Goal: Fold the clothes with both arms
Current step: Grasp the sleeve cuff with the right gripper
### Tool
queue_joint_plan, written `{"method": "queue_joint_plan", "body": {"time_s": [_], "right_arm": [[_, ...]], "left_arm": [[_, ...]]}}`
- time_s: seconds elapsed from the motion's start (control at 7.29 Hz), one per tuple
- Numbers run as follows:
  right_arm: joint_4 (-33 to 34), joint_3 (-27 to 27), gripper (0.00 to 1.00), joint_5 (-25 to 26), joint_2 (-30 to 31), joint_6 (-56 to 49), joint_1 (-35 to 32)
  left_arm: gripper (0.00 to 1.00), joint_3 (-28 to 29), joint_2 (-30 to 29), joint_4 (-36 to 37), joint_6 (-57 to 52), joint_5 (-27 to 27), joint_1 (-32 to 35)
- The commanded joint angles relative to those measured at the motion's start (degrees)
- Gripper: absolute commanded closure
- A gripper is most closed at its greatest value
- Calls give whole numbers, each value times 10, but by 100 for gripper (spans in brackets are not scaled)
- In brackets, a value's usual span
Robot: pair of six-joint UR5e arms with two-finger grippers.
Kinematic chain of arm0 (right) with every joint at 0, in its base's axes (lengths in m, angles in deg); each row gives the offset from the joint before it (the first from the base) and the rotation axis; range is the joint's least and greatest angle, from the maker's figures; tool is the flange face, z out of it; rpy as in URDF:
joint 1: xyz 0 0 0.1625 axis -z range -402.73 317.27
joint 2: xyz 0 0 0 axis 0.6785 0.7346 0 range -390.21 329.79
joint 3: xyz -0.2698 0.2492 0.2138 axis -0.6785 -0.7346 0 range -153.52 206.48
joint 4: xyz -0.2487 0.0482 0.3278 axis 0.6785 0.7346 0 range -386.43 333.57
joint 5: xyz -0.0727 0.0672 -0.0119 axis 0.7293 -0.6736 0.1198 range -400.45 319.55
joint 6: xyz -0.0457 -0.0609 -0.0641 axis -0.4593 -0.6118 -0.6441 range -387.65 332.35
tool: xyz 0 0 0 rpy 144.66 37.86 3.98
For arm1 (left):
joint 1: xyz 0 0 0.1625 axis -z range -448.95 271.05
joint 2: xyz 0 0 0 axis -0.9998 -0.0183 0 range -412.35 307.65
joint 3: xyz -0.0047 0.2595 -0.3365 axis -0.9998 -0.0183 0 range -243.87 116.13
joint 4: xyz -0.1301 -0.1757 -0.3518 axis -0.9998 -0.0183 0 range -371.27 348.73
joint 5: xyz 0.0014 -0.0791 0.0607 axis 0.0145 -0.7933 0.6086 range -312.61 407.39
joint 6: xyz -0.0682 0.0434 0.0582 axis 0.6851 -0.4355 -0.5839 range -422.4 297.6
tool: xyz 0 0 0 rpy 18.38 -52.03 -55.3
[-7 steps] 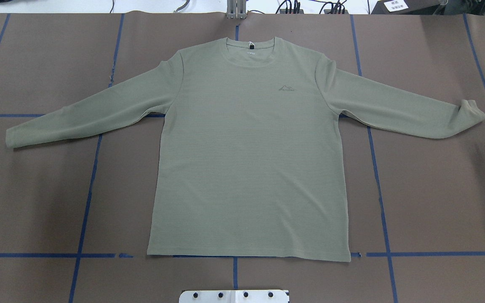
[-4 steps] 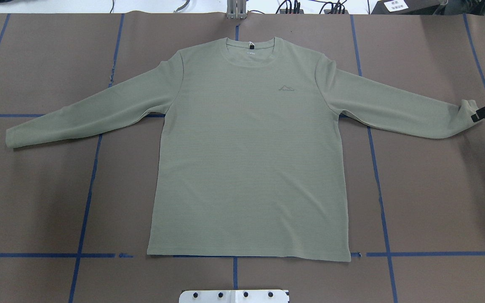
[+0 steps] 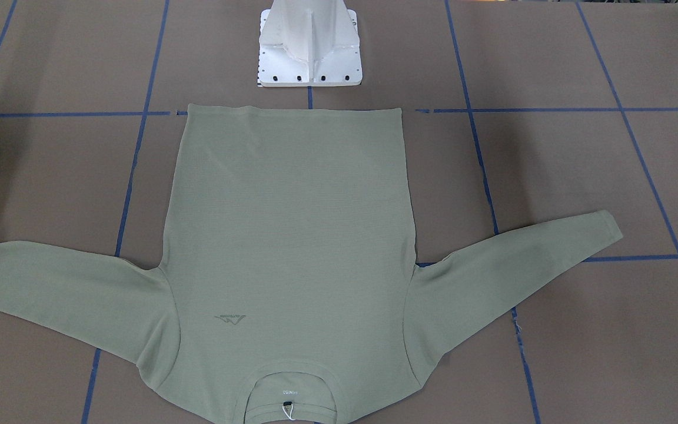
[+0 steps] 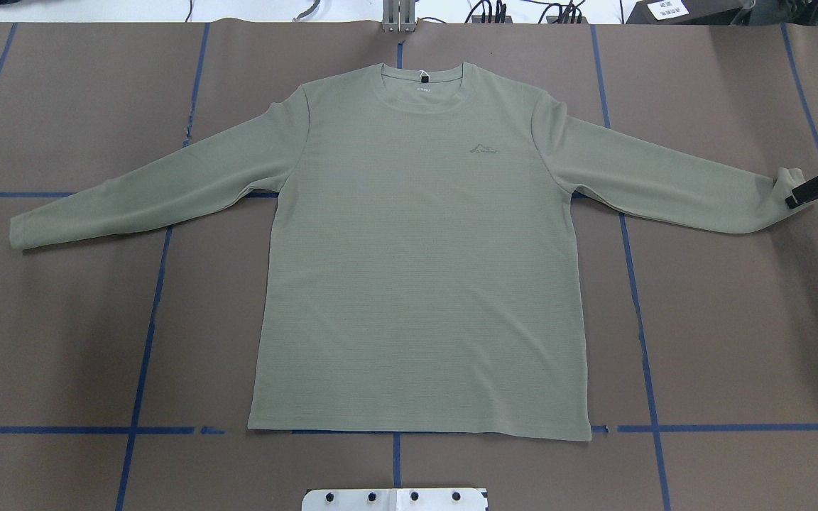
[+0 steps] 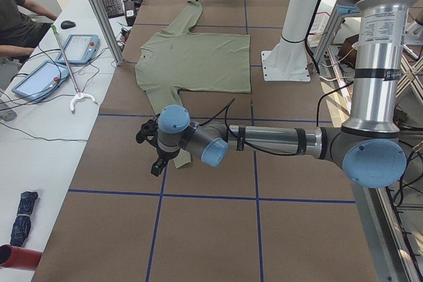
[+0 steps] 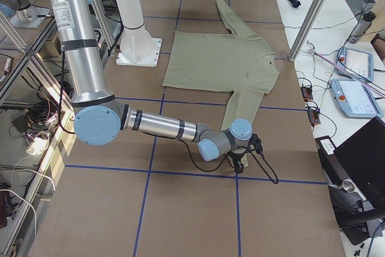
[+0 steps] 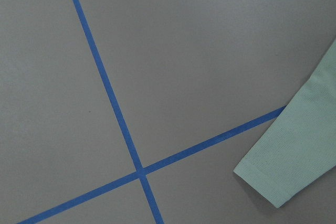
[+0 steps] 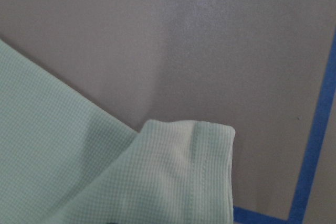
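A shirt (image 4: 416,248) is spread flat on a brown, blue-taped worktop (image 4: 61,319) that reaches well past its edges. The right end effector (image 4: 805,193) is seen at the cuff (image 4: 778,186) on the frame's right, and the left end effector (image 5: 156,166) near the other sleeve's end. How far either is open cannot be told.

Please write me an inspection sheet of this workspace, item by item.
surface: brown cover with a blue tape grid, lying flat.
job's things: green shirt spread flat, front up, collar away from the robot.
clutter: nothing seen on the cover; dark rolled item on the side bench.
grippers: right gripper at the crumpled cuff, left gripper near the flat cuff; open or shut unclear for both.
cables: black cable loops at the right wrist.
surroundings: white pedestal, seated person, tablets.
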Motion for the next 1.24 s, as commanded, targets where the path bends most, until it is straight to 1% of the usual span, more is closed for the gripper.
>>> {"method": "queue_joint_plan", "body": {"time_s": [0.0,0.27,0.55,0.69,0.96,1.1], "right_arm": [[32,-5,5,-2,-23,0,-2],[31,-14,6,-10,-23,-1,-3],[31,-26,10,-10,-23,-1,-3],[31,-29,25,-10,-23,-1,-3],[33,-29,79,-10,-29,-1,-3],[33,-28,99,-10,-33,-1,-3]], "left_arm": [[0,1,0,0,1,0,0],[0,4,-5,0,1,0,0],[0,1,-5,0,1,0,0],[0,0,-5,0,1,0,0],[0,0,-6,0,2,0,0],[0,1,-6,0,2,0,0]]}}
